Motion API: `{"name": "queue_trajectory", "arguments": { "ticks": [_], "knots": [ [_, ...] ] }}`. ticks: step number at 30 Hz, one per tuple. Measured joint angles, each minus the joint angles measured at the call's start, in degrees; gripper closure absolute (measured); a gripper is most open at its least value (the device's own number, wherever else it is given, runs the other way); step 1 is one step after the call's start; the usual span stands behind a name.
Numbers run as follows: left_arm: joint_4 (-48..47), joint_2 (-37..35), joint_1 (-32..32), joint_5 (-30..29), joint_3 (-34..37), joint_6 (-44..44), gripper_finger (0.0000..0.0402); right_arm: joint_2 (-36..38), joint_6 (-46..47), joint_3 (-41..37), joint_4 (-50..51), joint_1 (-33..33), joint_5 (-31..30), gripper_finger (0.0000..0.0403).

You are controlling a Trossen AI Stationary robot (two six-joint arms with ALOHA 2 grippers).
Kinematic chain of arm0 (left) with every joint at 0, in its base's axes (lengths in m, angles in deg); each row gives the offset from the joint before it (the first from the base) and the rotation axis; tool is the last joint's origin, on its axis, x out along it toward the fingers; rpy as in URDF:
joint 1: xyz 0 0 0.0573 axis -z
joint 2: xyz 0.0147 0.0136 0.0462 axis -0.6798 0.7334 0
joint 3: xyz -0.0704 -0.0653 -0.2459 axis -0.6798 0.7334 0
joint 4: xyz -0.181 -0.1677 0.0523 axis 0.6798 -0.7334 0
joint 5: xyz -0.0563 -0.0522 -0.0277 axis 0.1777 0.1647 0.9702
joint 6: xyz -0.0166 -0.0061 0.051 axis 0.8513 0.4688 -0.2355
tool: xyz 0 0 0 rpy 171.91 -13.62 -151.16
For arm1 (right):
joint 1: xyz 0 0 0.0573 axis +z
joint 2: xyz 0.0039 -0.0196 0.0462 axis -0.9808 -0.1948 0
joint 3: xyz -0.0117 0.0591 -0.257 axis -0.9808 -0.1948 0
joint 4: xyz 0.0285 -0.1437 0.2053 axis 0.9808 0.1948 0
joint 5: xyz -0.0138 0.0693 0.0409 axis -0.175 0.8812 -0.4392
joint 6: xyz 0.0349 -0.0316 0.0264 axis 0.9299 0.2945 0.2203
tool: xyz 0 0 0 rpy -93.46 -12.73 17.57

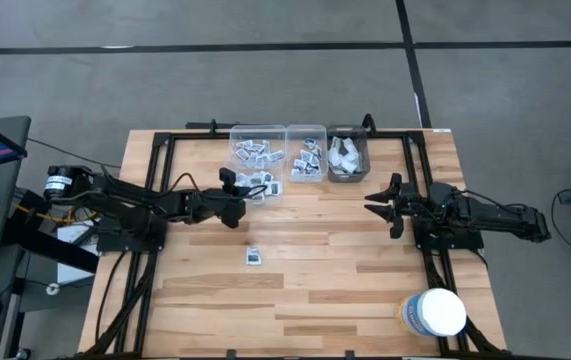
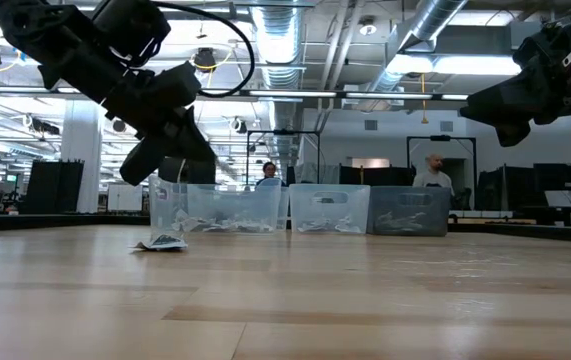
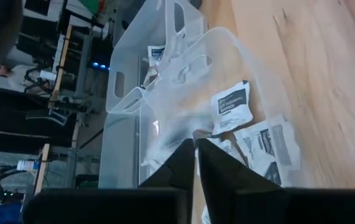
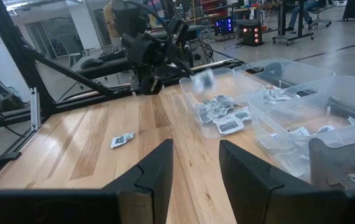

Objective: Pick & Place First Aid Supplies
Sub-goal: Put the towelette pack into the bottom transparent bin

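Observation:
My left gripper (image 1: 237, 190) (image 3: 196, 144) hangs over the left rim of a clear bin (image 1: 262, 186) (image 4: 222, 102) that holds several small printed packets (image 3: 232, 107). Its fingers stand a narrow slit apart with nothing between them. In the right wrist view a blurred pale packet (image 4: 206, 79) shows in the air just off its tips, above that bin. One lone packet (image 1: 254, 256) (image 2: 162, 243) lies flat on the wood nearer the front. My right gripper (image 1: 375, 205) (image 4: 196, 149) waits open at the table's right, holding nothing.
Two more bins stand in a row at the far edge: one with packets (image 1: 258, 148) (image 1: 306, 152) and one with pale wrappers (image 1: 347, 154). A big white round tub (image 1: 435, 312) stands at the front right. People show in the room beyond the table.

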Motion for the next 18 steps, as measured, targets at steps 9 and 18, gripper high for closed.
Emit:
{"name": "queue_trajectory", "arguments": {
  "ticks": [9,18],
  "knots": [
    [0.4,0.0,0.0,-0.2,0.0,0.0,0.0316,0.0,0.0,0.0,0.0,0.0,0.0,0.0278],
    [0.9,0.0,0.0,-0.2,0.0,0.1,0.0302,0.0,0.0,0.0,0.0,0.0,0.0,0.0278]
  ]
}}
